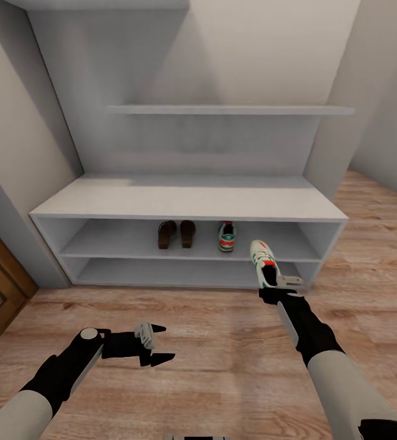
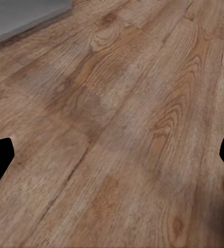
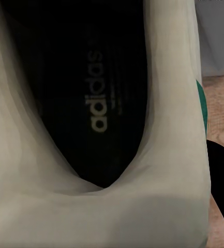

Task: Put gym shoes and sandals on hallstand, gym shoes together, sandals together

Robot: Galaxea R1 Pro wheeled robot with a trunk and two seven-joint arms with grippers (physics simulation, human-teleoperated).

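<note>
Hallstand (image 1: 189, 198) upper low shelf: two sandals (image 1: 176, 234), one gym shoe (image 1: 226, 237).

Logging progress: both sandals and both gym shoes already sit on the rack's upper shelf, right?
Not quite. The head view shows both sandals and one gym shoe there; the second gym shoe is held by the right gripper.

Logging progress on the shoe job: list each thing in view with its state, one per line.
Two sandals: side by side on the hallstand's upper open shelf.
First gym shoe: same shelf, right of them.
Second gym shoe: held off the floor.
Right end effector: gripping that shoe.
Left end effector: open, empty.
</note>
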